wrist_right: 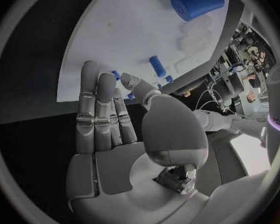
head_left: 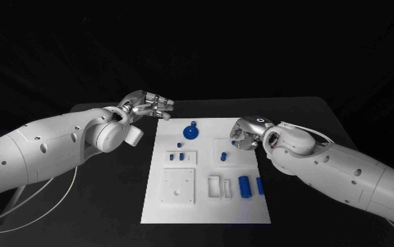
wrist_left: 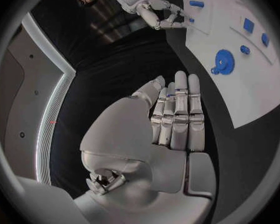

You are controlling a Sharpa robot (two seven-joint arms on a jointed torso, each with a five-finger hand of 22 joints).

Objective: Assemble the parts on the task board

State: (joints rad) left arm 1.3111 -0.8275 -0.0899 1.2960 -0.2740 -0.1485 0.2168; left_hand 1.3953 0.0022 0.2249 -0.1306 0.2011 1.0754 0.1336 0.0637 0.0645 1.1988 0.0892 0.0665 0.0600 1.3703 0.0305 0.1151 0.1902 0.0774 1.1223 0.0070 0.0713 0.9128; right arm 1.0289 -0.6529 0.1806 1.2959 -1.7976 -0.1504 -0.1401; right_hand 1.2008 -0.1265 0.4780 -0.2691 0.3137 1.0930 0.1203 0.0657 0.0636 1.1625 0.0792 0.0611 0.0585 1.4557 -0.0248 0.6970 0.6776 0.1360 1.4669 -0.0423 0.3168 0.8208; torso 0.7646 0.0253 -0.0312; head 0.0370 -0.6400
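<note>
The white board [head_left: 207,170] lay in the centre of the head view, reaching from mid-frame down toward the lower edge, on the black table [head_left: 98,201]. Most of the blue pieces appeared loose or only partly placed. A gear [head_left: 191,132] sat near the board's upper left. Below it stood a small peg [head_left: 180,144], and two short pieces [head_left: 176,157] rested on a raised white block. A further small piece [head_left: 223,156] occupied a block right of centre. In the lower right of the board a thick cylinder [head_left: 245,186] and a thinner bar [head_left: 260,185] lay side by side, apparently unfitted. Whether any piece was properly seated could not be determined at this size. In my judgement the assembly was at an early stage, with the bulk of the fitting left to do. The left hand [head_left: 150,106] hung in the upper left of mid-frame, just off the board's upper left corner. Its own wrist view showed the fingers [wrist_left: 179,112] straight and pressed together, holding nothing and touching nothing. The right hand [head_left: 246,133] was at the board's right edge, level with the gear. Its wrist view showed the fingers [wrist_right: 97,109] likewise extended side by side, the palm bare, over the table edge of the board. Neither hand was in contact with any piece.
</note>
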